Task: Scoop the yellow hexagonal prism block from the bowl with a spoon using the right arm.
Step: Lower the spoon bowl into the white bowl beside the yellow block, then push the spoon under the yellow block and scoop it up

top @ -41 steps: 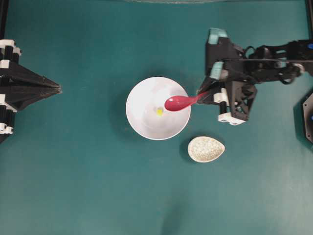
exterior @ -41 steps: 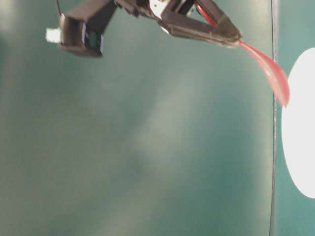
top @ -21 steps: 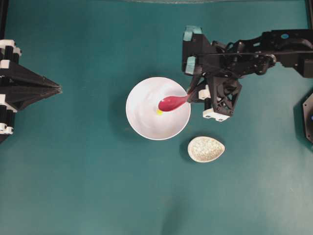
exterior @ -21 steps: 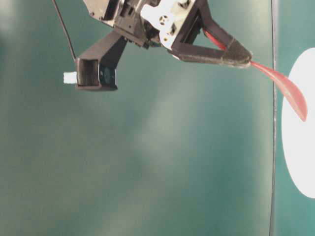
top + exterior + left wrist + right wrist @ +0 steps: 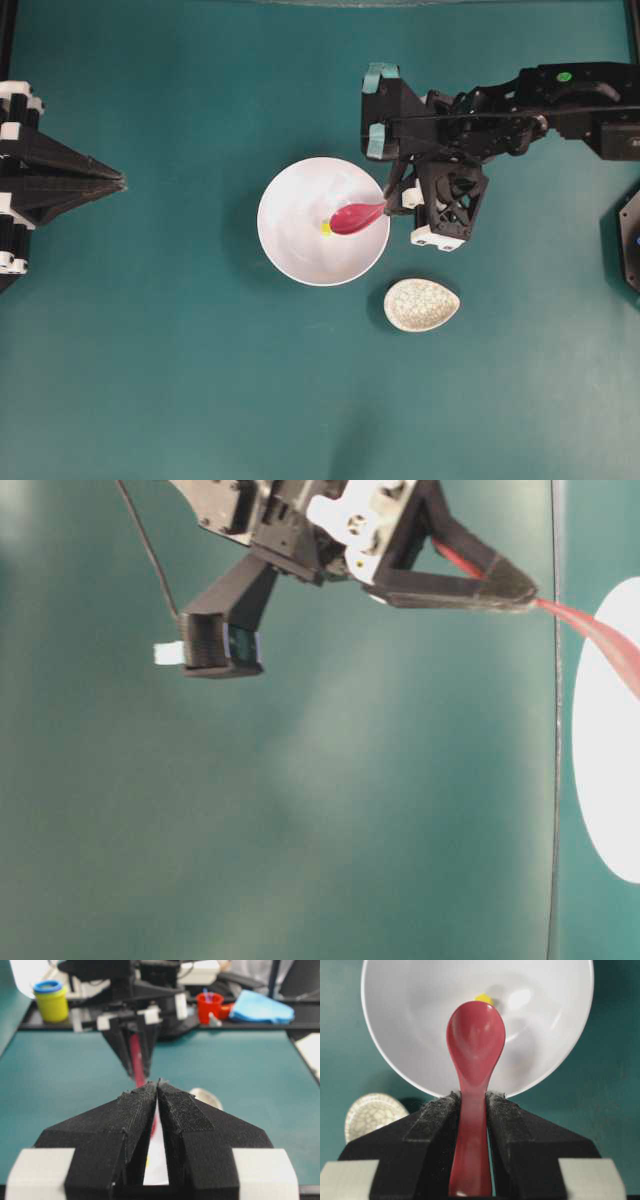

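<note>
Right hand (image 5: 472,1105): clamped tight on the handle of the spoon (image 5: 475,1055), which sticks straight out ahead of it, hollow side up.
Spoon, a moment ago: its scoop hung over the right half of the bowl (image 5: 290,255), clear of the block and higher up.
Spoon, now: the arm has pushed in and tipped its wrist down, so the scoop sits lower inside the bowl, its tip just beside the block.
Yellow hexagonal prism block (image 5: 483,998): on the bowl's floor near the middle, peeking out right past the spoon's tip; from overhead it shows as a small yellow spot at the scoop's left edge (image 5: 325,228). It hasn't shifted, and nothing lies in the scoop.
What that means: I'd say the approach is about done and the real scoop is next. The tip has to slide under the block, not nudge it along the smooth white floor.
Risk: a block that small could skate away up the bowl's far wall if the edge rides over it.
Speckled dish (image 5: 421,305): on the table just right of the bowl and a little nearer, untouched.
Left hand (image 5: 158,1091): far side of the table, parked, closed on nothing, facing the bowl, motionless.
</note>
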